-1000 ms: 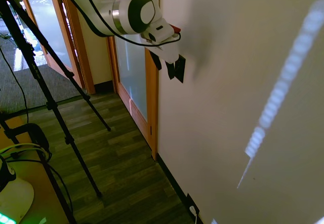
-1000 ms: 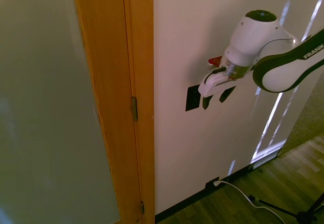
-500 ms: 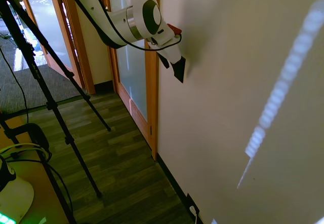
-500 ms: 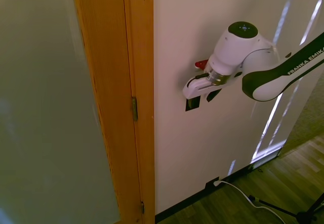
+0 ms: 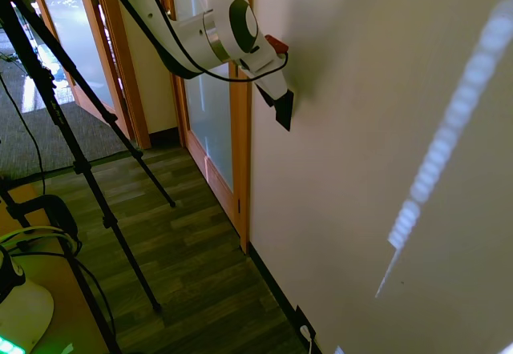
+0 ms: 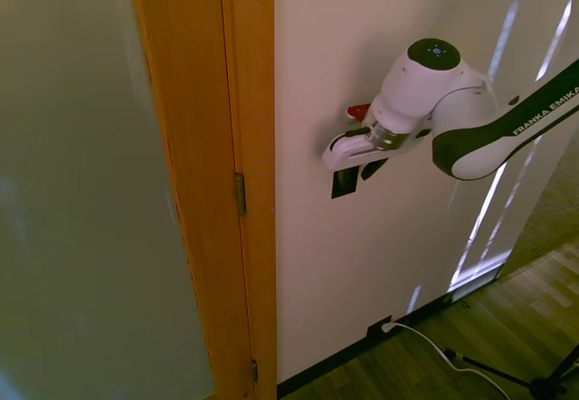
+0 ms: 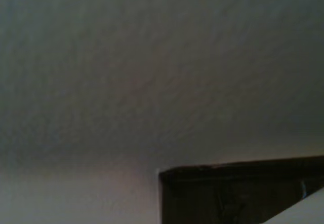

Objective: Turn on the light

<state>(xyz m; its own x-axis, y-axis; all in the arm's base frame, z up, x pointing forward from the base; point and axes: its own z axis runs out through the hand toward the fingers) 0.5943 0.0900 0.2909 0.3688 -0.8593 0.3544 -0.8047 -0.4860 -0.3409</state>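
White arm (image 6: 479, 119) reaches in to the wall (image 6: 407, 20), pincer (image 6: 355, 173) pressed up against the black switch plate (image 6: 343, 183). In the second exterior view the pincer's white body (image 6: 348, 149) covers the top of the plate; only the plate's lower part shows under it, with one dark finger (image 6: 373, 168) just to the side. In the first exterior view the pincer (image 5: 280, 107) and the plate (image 5: 284, 114) merge into one dark shape on the wall, touching or very near; exact contact cannot be told. Finger gap is not readable in either outside view, so cannot tell if the pincer is wide or narrow.

Wrist view: mostly plain wall (image 7: 152, 72), blurry, with a corner of the switch plate (image 7: 228, 193) close up at the frame edge.

Switch plate sits upright on the cream wall, directly at the pincer tip, just beside the wooden door frame (image 6: 244, 147). Frosted glass door panel (image 6: 81, 192) is beyond the frame, away from the pincer. A red part (image 6: 359, 110) sticks out on the pincer body above the plate.

Well below the pincer, at the baseboard, a dark outlet plate (image 6: 374, 332) with a white plug and cord (image 6: 425, 341) running along the wood floor (image 6: 470, 346). Sunlight stripes (image 6: 493, 201) fall on the wall past the arm. In the first exterior view the wood floor (image 5: 192, 266) runs along the wall far under the pincer.
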